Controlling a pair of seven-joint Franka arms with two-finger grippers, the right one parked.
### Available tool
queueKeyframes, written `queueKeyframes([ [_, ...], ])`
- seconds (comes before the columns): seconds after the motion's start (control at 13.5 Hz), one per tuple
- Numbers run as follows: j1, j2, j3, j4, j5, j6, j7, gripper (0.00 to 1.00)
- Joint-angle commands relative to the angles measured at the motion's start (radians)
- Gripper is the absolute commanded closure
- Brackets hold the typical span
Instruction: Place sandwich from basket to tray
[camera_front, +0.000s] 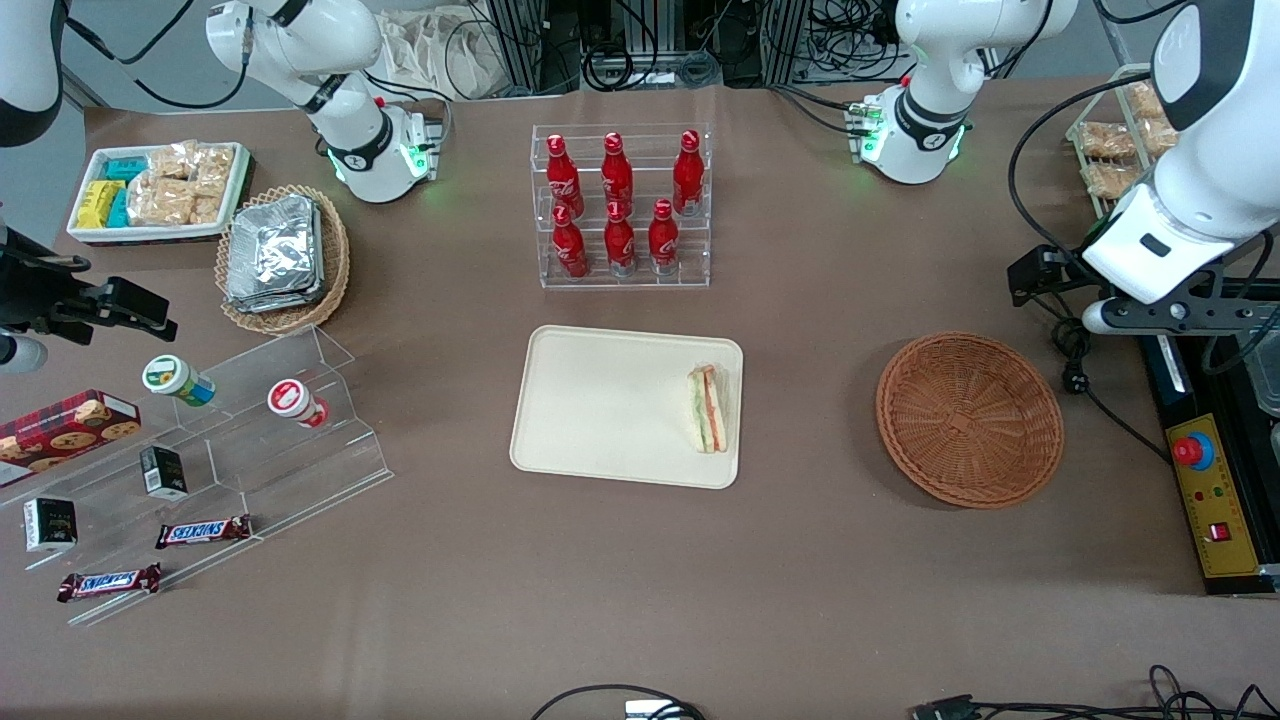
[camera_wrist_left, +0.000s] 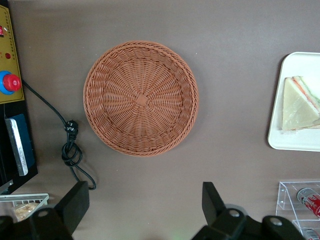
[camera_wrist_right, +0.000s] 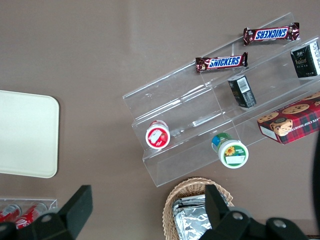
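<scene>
Scene lit evenly and brightly from overhead, soft shadow cast beside the basket (camera_front: 969, 419), faint glare seen on the acrylic shelves (camera_front: 250, 430), gripper (camera_wrist_left: 145, 210) fingers rendered slightly soft.

The triangular sandwich (camera_front: 707, 408) rests on its edge, cut side up, on the cream tray (camera_front: 600, 405), at the short edge nearest the empty reddish-brown basket (camera_front: 969, 419); the gripper (camera_wrist_left: 142, 210) hangs open above the table beside that basket.

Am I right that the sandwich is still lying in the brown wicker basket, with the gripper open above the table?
Not quite. The basket holds nothing; the sandwich lies on the tray, near the edge closest to the basket, as the front view shows. The gripper is indeed open above the table.
</scene>
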Motion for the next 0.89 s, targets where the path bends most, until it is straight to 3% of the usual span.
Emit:
queueKeyframes([
  [0.0, -0.005, -0.002, 0.007, 0.006, -0.012, -0.006, 0.001, 0.0],
  [0.81, -0.005, 0.0, 0.007, 0.049, -0.012, -0.086, 0.001, 0.0],
])
